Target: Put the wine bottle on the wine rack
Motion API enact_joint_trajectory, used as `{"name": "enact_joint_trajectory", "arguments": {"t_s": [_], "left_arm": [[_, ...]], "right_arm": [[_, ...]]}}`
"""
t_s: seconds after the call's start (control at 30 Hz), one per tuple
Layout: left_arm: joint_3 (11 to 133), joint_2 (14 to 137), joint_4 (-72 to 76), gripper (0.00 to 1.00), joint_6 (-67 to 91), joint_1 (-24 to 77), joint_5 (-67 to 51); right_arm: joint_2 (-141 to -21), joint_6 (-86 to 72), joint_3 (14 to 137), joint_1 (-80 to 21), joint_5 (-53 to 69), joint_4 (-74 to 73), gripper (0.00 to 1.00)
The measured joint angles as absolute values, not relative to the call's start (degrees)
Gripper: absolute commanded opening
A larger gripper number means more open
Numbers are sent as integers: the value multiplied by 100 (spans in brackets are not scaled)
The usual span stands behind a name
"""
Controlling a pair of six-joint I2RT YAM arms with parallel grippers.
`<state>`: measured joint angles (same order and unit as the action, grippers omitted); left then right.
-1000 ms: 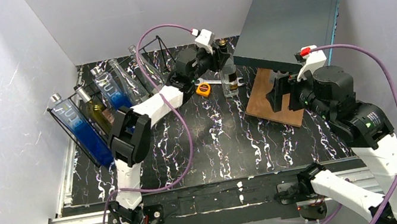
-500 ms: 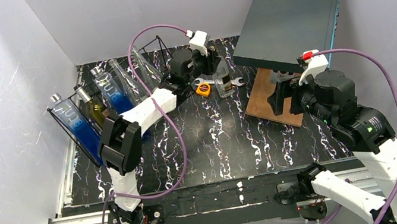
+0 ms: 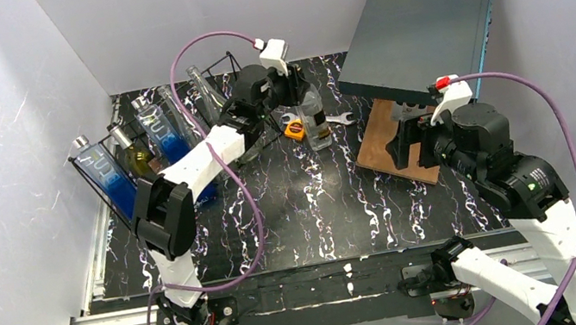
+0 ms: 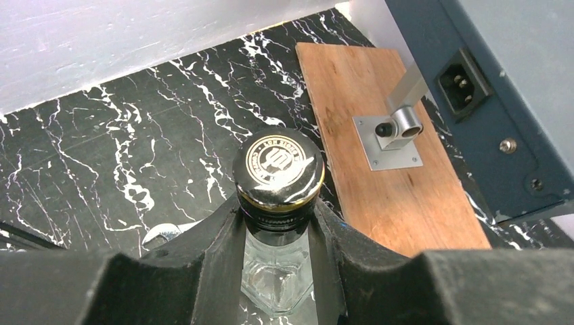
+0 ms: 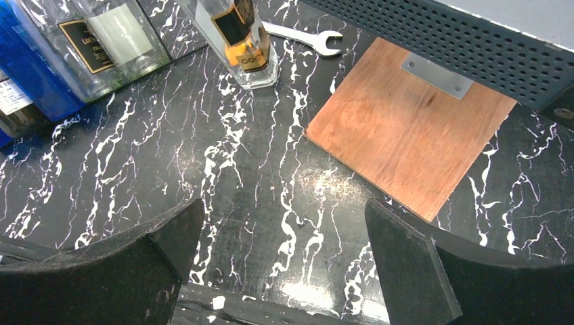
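The wine bottle (image 3: 313,119) is clear glass with a black and gold cap (image 4: 278,166) and a black and gold label (image 5: 248,47). It hangs a little tilted over the back middle of the table. My left gripper (image 3: 297,91) is shut on its neck, just under the cap; the fingers (image 4: 206,261) press both sides. The wine rack (image 3: 147,163) is a black thin-wire frame at the back left, holding blue and clear bottles (image 3: 115,185). My right gripper (image 5: 281,237) is open and empty, hovering near the wooden board (image 3: 390,142).
A dark grey box (image 3: 418,24) on a metal post stands over the wooden board at the right. A wrench (image 5: 301,37) and a small orange tape measure (image 3: 294,130) lie by the bottle. White walls close in the table.
My left gripper has carried the wine bottle leftward, away from the grey box and toward the rack. My right arm has barely shifted.
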<state>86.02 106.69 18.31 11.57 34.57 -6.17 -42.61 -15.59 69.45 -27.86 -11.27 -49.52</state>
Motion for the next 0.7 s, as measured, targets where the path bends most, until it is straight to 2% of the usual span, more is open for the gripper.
{"name": "enact_joint_trajectory", "arguments": {"t_s": [0.7], "left_arm": [[9531,10116,473,0,1142,2757,-183]], "right_arm": [[-4285,-1697,6724,-2786,-967,-4893,98]]}}
